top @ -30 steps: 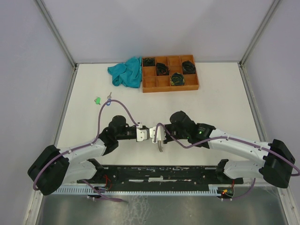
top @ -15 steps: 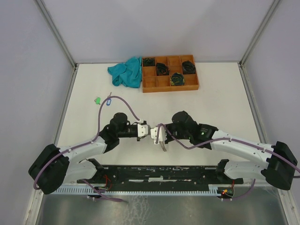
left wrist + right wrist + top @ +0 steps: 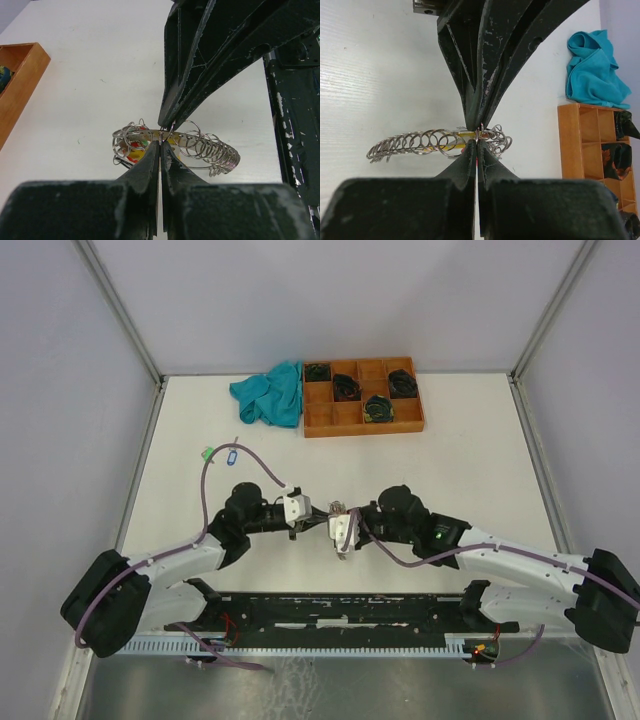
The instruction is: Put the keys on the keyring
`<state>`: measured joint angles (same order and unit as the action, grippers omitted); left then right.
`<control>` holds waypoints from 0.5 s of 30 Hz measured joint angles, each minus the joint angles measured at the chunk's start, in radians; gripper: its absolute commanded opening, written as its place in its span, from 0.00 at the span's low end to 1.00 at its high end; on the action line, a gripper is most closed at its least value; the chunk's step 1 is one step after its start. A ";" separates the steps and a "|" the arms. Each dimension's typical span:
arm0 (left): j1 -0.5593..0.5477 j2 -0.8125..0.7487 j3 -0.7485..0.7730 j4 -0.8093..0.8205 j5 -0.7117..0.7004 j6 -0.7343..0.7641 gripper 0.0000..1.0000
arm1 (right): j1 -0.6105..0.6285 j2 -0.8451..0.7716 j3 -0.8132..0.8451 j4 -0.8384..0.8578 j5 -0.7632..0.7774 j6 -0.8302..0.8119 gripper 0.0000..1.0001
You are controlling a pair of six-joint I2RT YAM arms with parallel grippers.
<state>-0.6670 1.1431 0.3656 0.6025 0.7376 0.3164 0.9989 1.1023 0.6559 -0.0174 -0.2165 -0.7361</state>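
The keyring [image 3: 200,141] is a curved metal band with a yellow segment, strung with several small split rings, and it is held above the table. My left gripper [image 3: 161,145] is shut on the band from one side. My right gripper [image 3: 477,142] is shut on it from the opposite side, tip to tip with the left. Red, yellow and green tags [image 3: 134,151] hang at one end of the ring. In the top view the keyring [image 3: 338,507] sits between the left gripper [image 3: 316,514] and the right gripper [image 3: 336,522]. A green-tagged key [image 3: 207,452] and a blue-tagged key [image 3: 232,453] lie at the far left.
An orange-brown compartment tray [image 3: 362,420] with black coiled bundles stands at the back, also in the right wrist view [image 3: 570,145]. A teal cloth [image 3: 270,393] lies to its left. The left arm's purple cable [image 3: 250,455] loops near the loose keys.
Both grippers have turned with the keyring between them. The ring now sits higher between the fingertips, and the left wrist has moved back and left. The cable has shifted but still crosses the blue key.
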 measured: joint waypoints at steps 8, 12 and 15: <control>0.026 0.000 -0.068 0.164 0.002 -0.117 0.17 | -0.029 -0.021 -0.074 0.157 -0.068 0.069 0.01; 0.039 0.005 -0.076 0.219 -0.002 -0.166 0.26 | -0.053 -0.023 -0.094 0.226 -0.097 0.107 0.01; 0.042 0.010 -0.082 0.257 -0.001 -0.195 0.29 | -0.065 -0.023 -0.104 0.265 -0.116 0.131 0.01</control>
<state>-0.6254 1.1534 0.2840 0.8600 0.7364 0.1219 0.9340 1.0794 0.5522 0.2474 -0.3328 -0.6052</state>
